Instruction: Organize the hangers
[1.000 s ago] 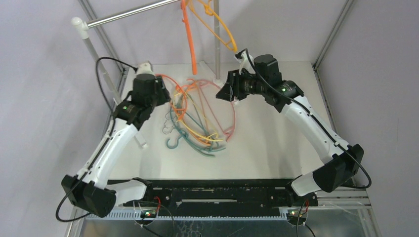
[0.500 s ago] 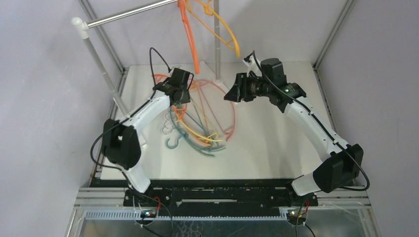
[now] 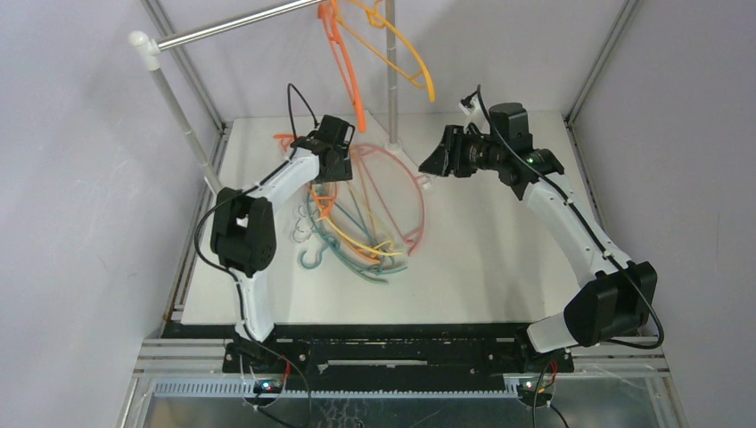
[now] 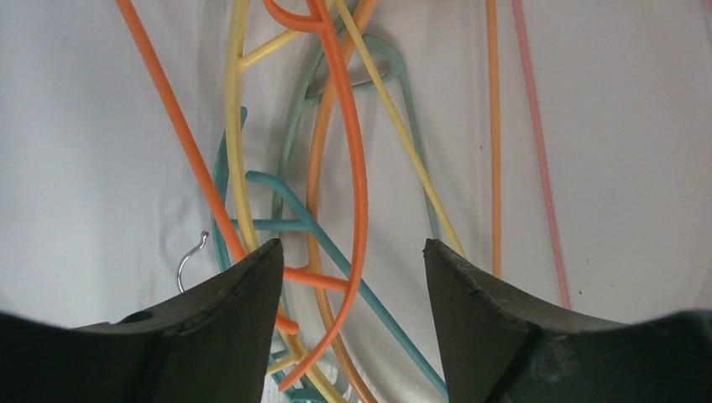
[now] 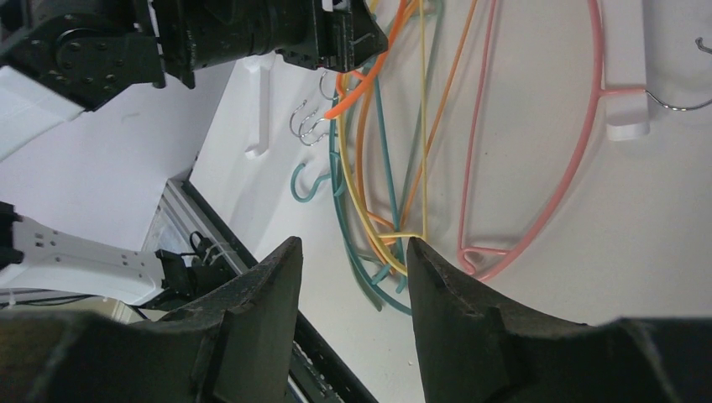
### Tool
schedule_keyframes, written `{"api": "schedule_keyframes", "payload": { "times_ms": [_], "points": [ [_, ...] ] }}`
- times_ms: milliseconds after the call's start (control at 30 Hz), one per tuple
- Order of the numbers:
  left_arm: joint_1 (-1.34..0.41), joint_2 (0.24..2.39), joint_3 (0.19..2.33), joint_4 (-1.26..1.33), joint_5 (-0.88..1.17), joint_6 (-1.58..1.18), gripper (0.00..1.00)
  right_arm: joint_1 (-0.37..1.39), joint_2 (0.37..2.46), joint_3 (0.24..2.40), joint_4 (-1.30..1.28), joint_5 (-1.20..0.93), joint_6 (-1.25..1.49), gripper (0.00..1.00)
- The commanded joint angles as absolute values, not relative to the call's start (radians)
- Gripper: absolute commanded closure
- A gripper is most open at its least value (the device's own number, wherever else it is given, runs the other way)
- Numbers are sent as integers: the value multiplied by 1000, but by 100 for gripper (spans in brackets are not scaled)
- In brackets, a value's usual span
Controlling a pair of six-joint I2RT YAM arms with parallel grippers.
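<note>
Hovering my left claw (image 4: 350, 245) low over the pile (image 3: 361, 214) of hangers on the bench (image 3: 499, 259), I am holding its jaws wide apart and gripping nothing. An orange hanger (image 4: 359, 185) is running lengthwise through the gap beneath the jaws, crossing a teal hanger (image 4: 304, 223). A yellow hanger (image 4: 233, 126) is curving along the left side. Whether the claw is touching any of them cannot be told from the wrist view. A metal hook (image 4: 191, 260) is lying on the bench just outside the left jaw.

I am holding my right claw (image 5: 350, 243) raised off the bench beyond the far right side of the pile, jaws apart and empty, facing across the pile toward the left claw. A pink hanger (image 5: 579, 151) is lying at the pile's right edge, well clear of this claw, its neck at the white foot (image 5: 625, 50) of the post (image 3: 390, 80).

Two hangers are hanging on the rail (image 3: 241, 23) above the far edge of the bench: a hung orange hanger (image 3: 344, 76) and, just right of it, a hung yellow hanger (image 3: 419, 59). Neither claw is touching them.
</note>
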State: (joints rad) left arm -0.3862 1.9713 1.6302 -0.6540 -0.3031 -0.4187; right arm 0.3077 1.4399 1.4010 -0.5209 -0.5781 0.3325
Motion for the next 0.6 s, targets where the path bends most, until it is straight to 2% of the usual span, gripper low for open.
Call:
{"api": "schedule_keyframes", "payload": {
  "times_ms": [0, 267, 433, 567],
  "points": [
    [-370, 2011, 1722, -661, -258, -386, 31, 284, 1437, 1404, -463, -617, 359, 44],
    [-360, 2108, 1810, -723, -241, -364, 29, 262, 1476, 1405, -456, -634, 366, 45],
    [-360, 2143, 1815, -749, -224, -354, 38, 244, 1481, 1403, -457, -638, 369, 46],
    [-358, 2163, 1796, -754, -224, -364, 41, 236, 1481, 1396, -461, -642, 370, 47]
  ]
}}
